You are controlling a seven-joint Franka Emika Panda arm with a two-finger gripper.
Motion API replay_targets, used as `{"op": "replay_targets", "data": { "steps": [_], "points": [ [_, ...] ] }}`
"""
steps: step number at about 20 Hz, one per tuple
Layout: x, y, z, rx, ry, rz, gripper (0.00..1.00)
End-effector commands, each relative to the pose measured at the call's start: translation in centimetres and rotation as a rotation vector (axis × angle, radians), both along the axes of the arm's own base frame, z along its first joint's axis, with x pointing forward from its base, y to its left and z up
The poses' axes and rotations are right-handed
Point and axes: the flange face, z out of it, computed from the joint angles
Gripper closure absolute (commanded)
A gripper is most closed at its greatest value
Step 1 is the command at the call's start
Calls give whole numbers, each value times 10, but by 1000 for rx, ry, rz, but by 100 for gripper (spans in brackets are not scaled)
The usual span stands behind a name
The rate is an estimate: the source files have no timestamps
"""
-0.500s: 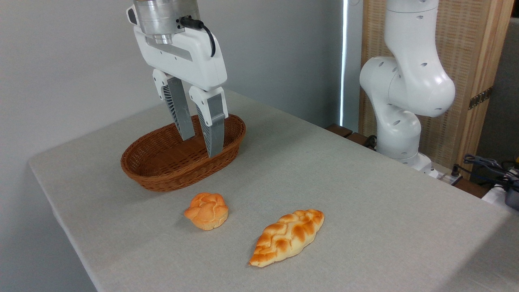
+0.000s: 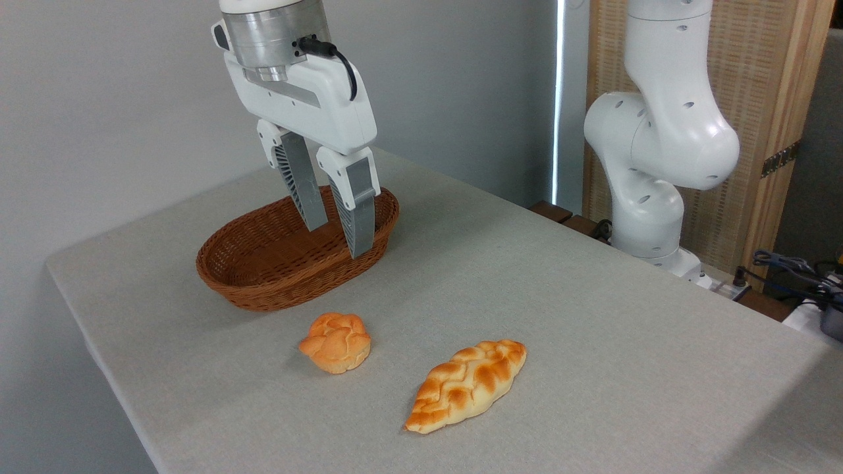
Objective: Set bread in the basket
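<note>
well below the empty, parted end effector (image 2: pixel 339 242): bread (image 2: pixel 336 342) on table (image 2: pixel 593 316)

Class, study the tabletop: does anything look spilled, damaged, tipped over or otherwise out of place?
Nothing stands out. The basket sits upright and empty, the bun and the braided loaf lie whole on the cloth, apart from each other, and the open gripper hangs high in front of the basket holding nothing.

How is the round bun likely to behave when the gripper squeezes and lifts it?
The bun looks puffy, so it probably gives under the fingers and weighs little. Its lumpy top may offer uneven grip. It sits on a flattish base, so rolling seems unlikely.
</note>
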Motion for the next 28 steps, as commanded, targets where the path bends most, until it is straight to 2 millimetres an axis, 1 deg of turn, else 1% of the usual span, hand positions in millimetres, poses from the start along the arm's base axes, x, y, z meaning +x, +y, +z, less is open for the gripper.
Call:
{"op": "replay_targets", "data": {
  "steps": [1, 11, 15, 21, 24, 25, 26, 28],
  "points": [
    [-7, 4, 3, -18, 7, -16, 0],
    [-7, 4, 6, -20, -7, -20, 0],
    [-10, 4, 0, -20, -1, -32, 0],
    [-20, 7, 0, -20, -38, -29, 0],
    [-22, 7, -5, -21, -74, -29, 0],
    [-24, 7, -7, -22, -83, -29, 0],
    [-26, 8, -13, -23, -81, -27, 0],
    [-34, 10, -17, -23, -84, -26, 0]
  ]
}}
